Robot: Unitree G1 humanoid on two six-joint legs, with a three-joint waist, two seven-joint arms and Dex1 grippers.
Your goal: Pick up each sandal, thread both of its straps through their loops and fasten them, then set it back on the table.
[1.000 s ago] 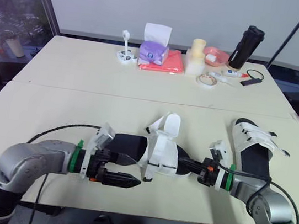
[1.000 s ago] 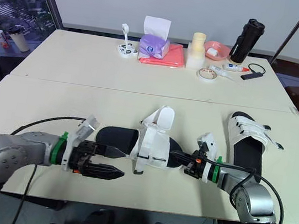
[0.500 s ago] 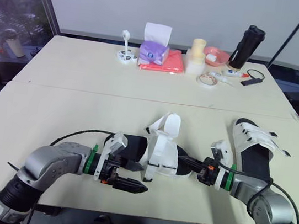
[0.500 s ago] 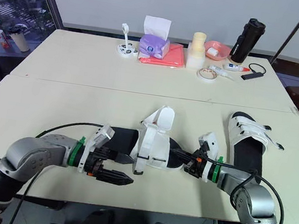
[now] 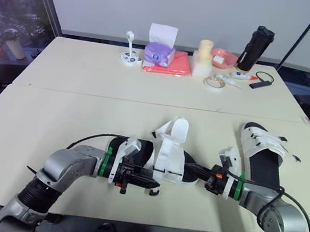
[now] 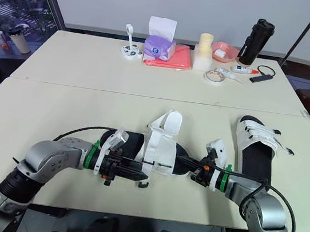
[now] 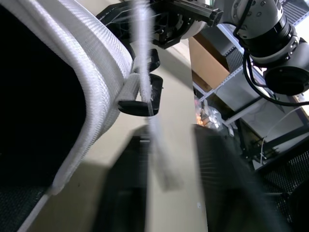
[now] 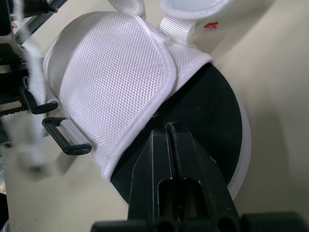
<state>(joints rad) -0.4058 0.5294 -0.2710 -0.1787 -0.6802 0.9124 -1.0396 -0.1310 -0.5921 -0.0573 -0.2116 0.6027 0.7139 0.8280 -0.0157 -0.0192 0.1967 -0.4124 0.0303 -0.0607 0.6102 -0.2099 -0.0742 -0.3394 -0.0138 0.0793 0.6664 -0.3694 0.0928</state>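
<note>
A black-soled sandal (image 5: 167, 159) with a white mesh upper lies mid-table, one strap flap standing up (image 5: 177, 128). My left gripper (image 5: 154, 183) lies low at its near side and is closing on a thin white strap (image 7: 145, 72) that runs down between the fingers, next to a black loop (image 7: 140, 104). My right gripper (image 5: 189, 168) is shut, its tips pressed on the sandal's black insole (image 8: 212, 111) at the end facing my right arm. The second sandal (image 5: 262, 151) lies flat to the right, its straps across its top.
Along the table's far edge stand a purple tissue box (image 5: 159, 52) on a red cloth (image 5: 173, 66), a cream container (image 5: 203, 59), a pink bowl (image 5: 224, 57), a tape roll (image 5: 214, 82) and a black bottle (image 5: 256, 48). A seam (image 5: 89, 94) joins two tabletops.
My left gripper has moved right, up to the sandal's near side, and gone from wide open to partly closed around the strap. The right gripper has stayed put.
</note>
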